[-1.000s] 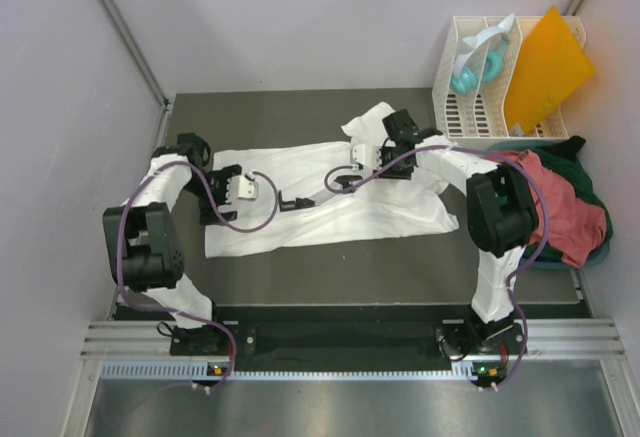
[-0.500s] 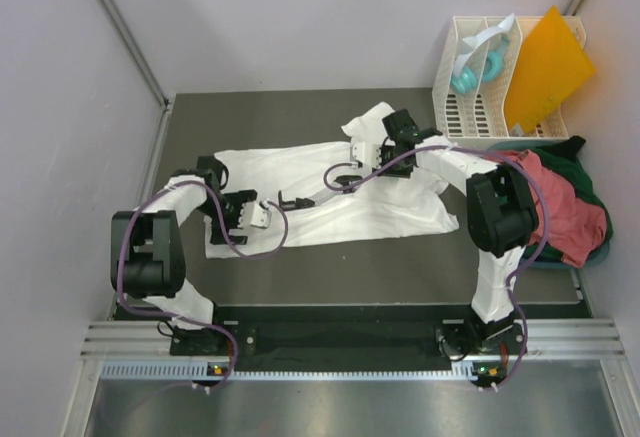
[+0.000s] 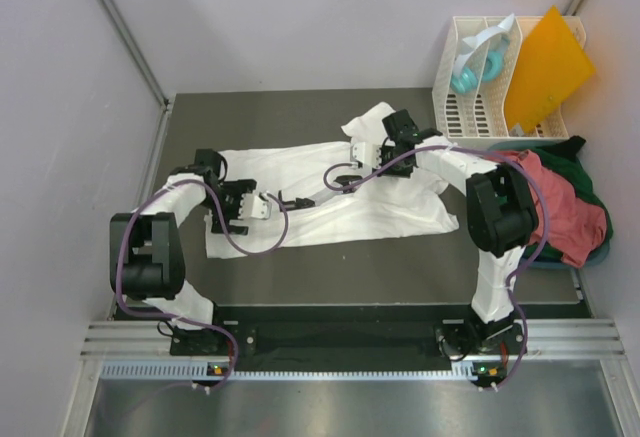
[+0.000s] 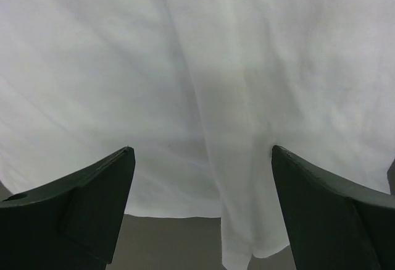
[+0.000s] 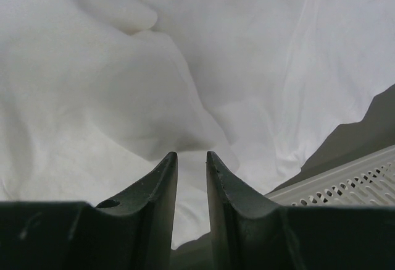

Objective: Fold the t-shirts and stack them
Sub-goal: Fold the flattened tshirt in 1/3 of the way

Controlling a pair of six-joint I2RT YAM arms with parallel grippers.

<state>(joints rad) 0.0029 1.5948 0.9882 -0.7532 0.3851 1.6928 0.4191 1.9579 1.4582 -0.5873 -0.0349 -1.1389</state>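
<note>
A large white t-shirt (image 3: 330, 207) lies spread across the middle of the table. My left gripper (image 3: 238, 219) hovers over its near-left part. In the left wrist view it (image 4: 202, 149) is wide open and empty above the shirt's hem (image 4: 185, 159). My right gripper (image 3: 375, 157) is at the shirt's far right part. In the right wrist view its jaws (image 5: 190, 154) are nearly closed, with a fold of white cloth (image 5: 185, 97) between them. A salmon-red t-shirt (image 3: 562, 212) lies crumpled on a dark green one (image 3: 592, 177) at the right edge.
A white slatted rack (image 3: 470, 107) stands at the back right, holding a stiff orange sheet (image 3: 545, 62) and a teal object (image 3: 468, 75). The rack's edge shows in the right wrist view (image 5: 345, 186). A small dark thing (image 3: 290, 200) lies on the white shirt. Grey walls close both sides.
My left arm swung toward the near edge over the shirt's left part, then eased back slightly. The right arm and the shirts have not moved.
</note>
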